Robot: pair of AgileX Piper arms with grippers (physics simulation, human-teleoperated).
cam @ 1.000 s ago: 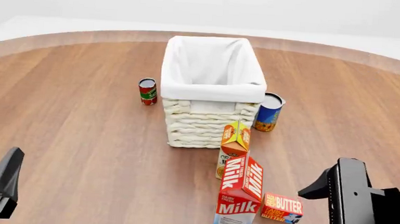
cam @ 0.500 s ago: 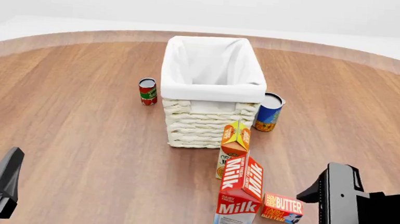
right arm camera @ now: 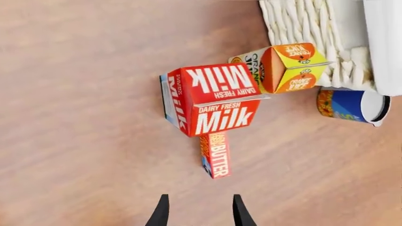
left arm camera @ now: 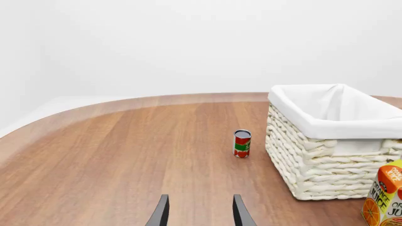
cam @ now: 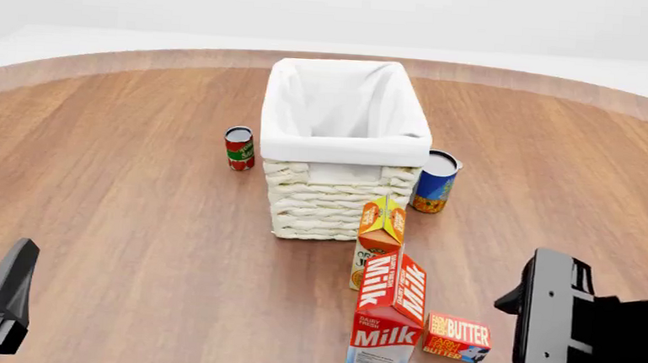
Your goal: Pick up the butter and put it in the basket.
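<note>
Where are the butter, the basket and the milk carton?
butter (cam: 458, 337), front view, lettered top face.
basket (cam: 335, 201), front view, woven near wall.
milk carton (right arm camera: 217, 99), right wrist view, red top.

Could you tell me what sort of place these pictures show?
Probably a simulated tabletop test scene, not a real kitchen: a round wooden table against blank white surroundings, holding groceries like the milk carton and a lined wicker basket.

Small red-orange butter (cam: 458, 337) flat on wood; cream lined basket (cam: 340, 201) well beyond.
</note>
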